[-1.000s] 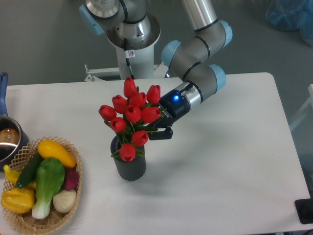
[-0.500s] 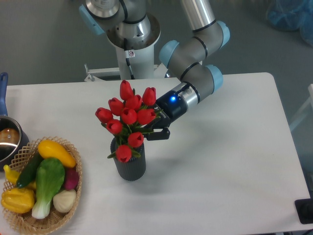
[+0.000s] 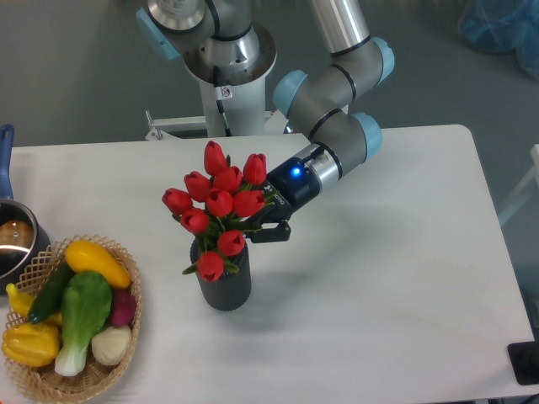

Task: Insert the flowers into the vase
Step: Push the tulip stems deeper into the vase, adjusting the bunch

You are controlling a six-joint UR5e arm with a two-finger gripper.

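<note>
The arm (image 3: pixel 337 93) is built of silver-grey metal tubes joined by rounded grey joints with pale blue end caps, rising from a round silver base (image 3: pixel 232 63) that carries a small white label with red print. Its wrist ends in a black cylindrical section with a silver ring and a glowing blue light. The gripper (image 3: pixel 268 225) beyond it is black with short, blocky fingers.

- flowers (image 3: pixel 221 202) showing red buds w/ green stems
- vase (image 3: pixel 224 286) looking dark grey, ribbed
- basket (image 3: pixel 46 379) showing tan wicker weave
- table (image 3: pixel 387 295) appearing plain white
</note>
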